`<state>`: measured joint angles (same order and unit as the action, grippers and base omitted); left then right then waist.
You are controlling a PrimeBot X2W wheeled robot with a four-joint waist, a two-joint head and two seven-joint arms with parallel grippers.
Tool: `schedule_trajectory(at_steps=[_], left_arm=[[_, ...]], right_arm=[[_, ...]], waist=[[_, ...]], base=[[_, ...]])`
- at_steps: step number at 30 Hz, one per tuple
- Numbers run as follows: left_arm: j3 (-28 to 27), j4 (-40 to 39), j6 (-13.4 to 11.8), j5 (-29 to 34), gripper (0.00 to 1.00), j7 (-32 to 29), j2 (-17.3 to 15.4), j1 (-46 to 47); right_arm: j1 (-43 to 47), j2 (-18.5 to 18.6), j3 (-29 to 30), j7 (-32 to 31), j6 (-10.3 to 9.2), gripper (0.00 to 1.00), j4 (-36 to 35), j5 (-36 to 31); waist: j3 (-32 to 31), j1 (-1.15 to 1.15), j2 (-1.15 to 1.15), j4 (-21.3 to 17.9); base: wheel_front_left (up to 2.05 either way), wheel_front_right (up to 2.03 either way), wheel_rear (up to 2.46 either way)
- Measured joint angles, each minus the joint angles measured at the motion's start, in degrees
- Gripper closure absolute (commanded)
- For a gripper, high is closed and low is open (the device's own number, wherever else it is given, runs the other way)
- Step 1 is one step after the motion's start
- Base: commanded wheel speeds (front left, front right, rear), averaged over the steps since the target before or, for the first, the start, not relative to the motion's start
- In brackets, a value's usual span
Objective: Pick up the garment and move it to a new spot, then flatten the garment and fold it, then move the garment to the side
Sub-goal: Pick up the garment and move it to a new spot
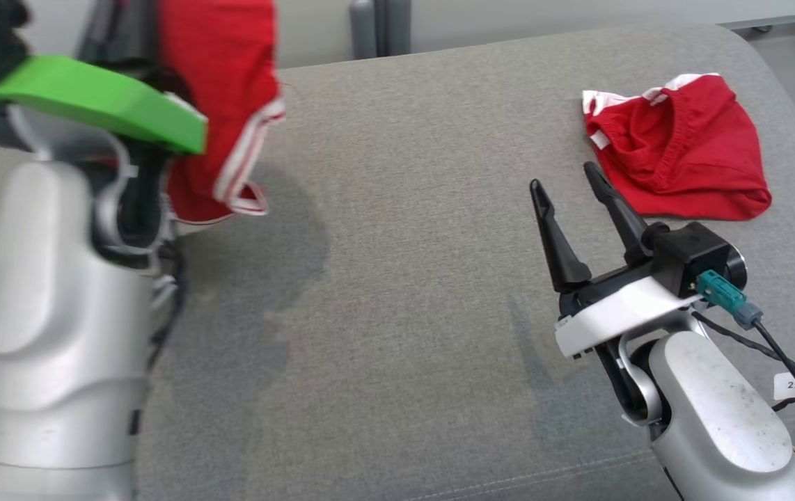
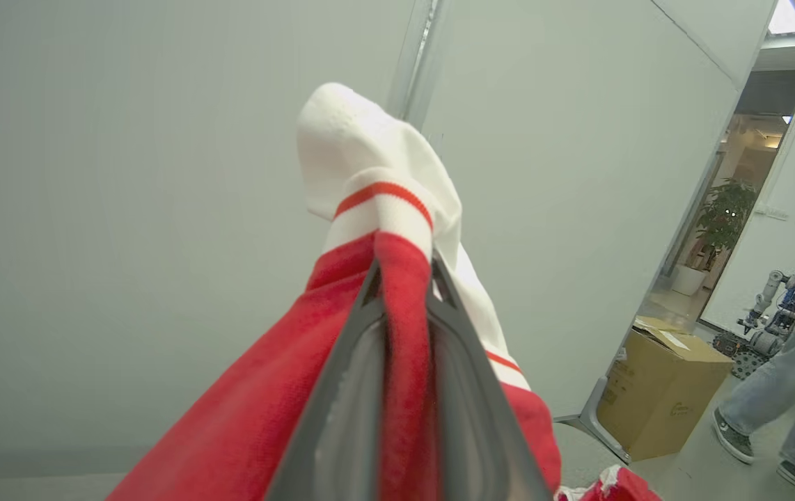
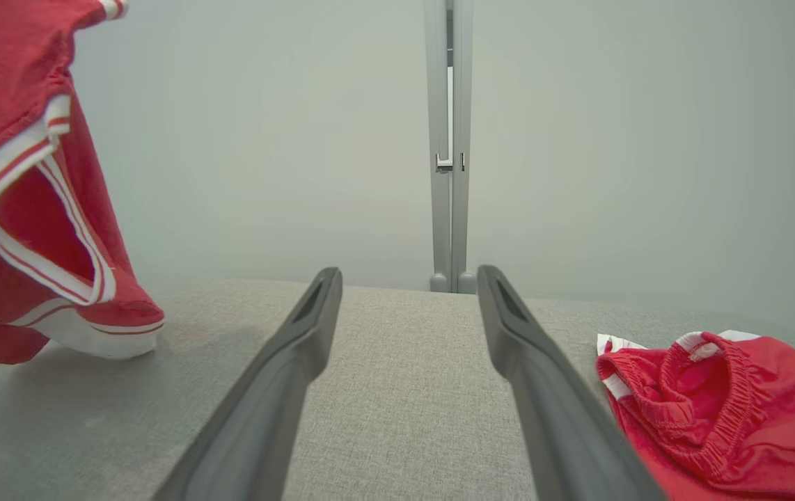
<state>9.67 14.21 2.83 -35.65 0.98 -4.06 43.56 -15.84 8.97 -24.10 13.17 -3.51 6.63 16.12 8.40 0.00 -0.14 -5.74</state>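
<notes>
A red garment (image 1: 220, 83) with white striped trim hangs in the air at the upper left, its lower hem just above the grey cushion (image 1: 404, 243). In the left wrist view my left gripper (image 2: 404, 261) is shut on a fold of this garment (image 2: 251, 417), with white cuff fabric bunched above the fingertips. My right gripper (image 1: 562, 176) hovers open and empty over the cushion's right side. Left of its fingers (image 3: 300, 348) I see the hanging garment (image 3: 21, 209).
A second red garment with an elastic waistband (image 1: 683, 156) lies crumpled at the cushion's back right, just beyond my right gripper. A grey post (image 3: 447, 139) stands behind the cushion. A cardboard box (image 2: 658, 390) and a person's legs (image 2: 780, 403) are off to the side.
</notes>
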Motion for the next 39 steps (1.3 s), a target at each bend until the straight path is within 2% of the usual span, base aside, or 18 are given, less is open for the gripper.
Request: schedule_trajectory(at_steps=[3, 5, 16, 24, 25, 26, 28, 29, 30, 31, 32, 39], left_arm=[[1.8, 1.3, -1.1, 0.1, 1.0, 0.7, 3.6, -0.7], [3.2, 2.4, -1.6, 0.5, 1.0, 1.2, 4.6, -1.8], [6.8, 8.5, -5.4, 3.0, 1.0, 3.8, 2.8, -5.6], [11.5, 11.1, -6.0, 6.7, 1.0, 6.2, 2.7, -3.3], [12.3, 11.7, -6.0, 7.1, 0.88, 6.2, 2.7, -3.4], [13.0, 12.4, -6.0, 7.4, 0.83, 6.2, 2.7, -3.4], [15.0, 13.6, -5.9, 7.9, 0.82, 6.2, 2.7, -3.6], [16.1, 14.3, -5.9, 8.2, 0.73, 6.2, 2.7, -3.8], [17.2, 15.0, -5.8, 8.6, 0.58, 6.2, 2.7, -4.1], [18.6, 15.6, -5.2, 8.8, 0.24, 6.1, 2.6, -4.5], [20.0, 16.2, -4.5, 8.8, 0.0, 5.9, 2.6, -4.9], [28.4, 16.4, -0.9, 4.8, 0.0, 4.6, 2.3, -6.9]], right_arm=[[0.0, -0.4, -0.6, 0.0, 0.14, 0.0, 0.0, 0.1], [0.0, -0.7, -0.9, 0.0, 0.55, 0.0, 0.0, 0.1], [-0.2, -2.7, -3.1, 0.0, 1.48, 0.0, 0.5, 0.1], [-1.3, -3.7, -3.9, 0.5, 2.0, 0.0, 1.8, 1.1], [-1.5, -3.8, -3.9, 0.5, 2.01, 0.0, 1.9, 1.1], [-1.5, -3.8, -4.0, 0.5, 2.09, 0.0, 2.0, 1.1], [-1.6, -4.0, -4.0, 0.5, 2.08, 0.0, 2.3, 1.1], [-1.6, -4.0, -3.9, 0.5, 2.08, 0.0, 2.4, 1.3], [-1.6, -4.0, -3.7, 0.5, 2.07, 0.0, 2.6, 1.5], [-1.6, -4.1, -3.5, 0.5, 1.99, 0.0, 2.8, 1.6], [-1.6, -4.1, -2.9, 0.7, 1.9, 0.0, 3.0, 1.6], [-1.6, -3.6, 0.9, 1.1, 0.8, 0.0, 3.6, 1.6]], waist=[[0.0, 0.0, 0.0, -1.5], [0.2, 0.0, 0.0, -2.5], [2.3, 0.0, 0.0, -8.7], [5.0, 0.0, 0.0, -14.9], [5.4, 0.0, 0.0, -15.5], [5.7, 0.0, 0.0, -16.2], [6.4, 0.0, 0.0, -17.4], [6.7, 0.0, 0.0, -17.9], [7.1, 0.0, 0.0, -18.4], [7.4, 0.0, 0.0, -18.9], [7.8, 0.0, 0.0, -19.3], [9.1, 0.0, 0.0, -19.5]], base=[[0.0, 0.0, 0.0], [0.0, 0.0, 0.0], [0.0, 0.0, 0.0], [0.0, 0.0, 0.0], [0.0, 0.0, 0.0], [0.0, 0.0, 0.0], [0.0, 0.0, 0.0], [0.0, 0.0, 0.0], [0.0, 0.0, 0.0], [0.0, 0.0, 0.0], [0.0, 0.0, 0.0], [0.0, 0.0, 0.0]])
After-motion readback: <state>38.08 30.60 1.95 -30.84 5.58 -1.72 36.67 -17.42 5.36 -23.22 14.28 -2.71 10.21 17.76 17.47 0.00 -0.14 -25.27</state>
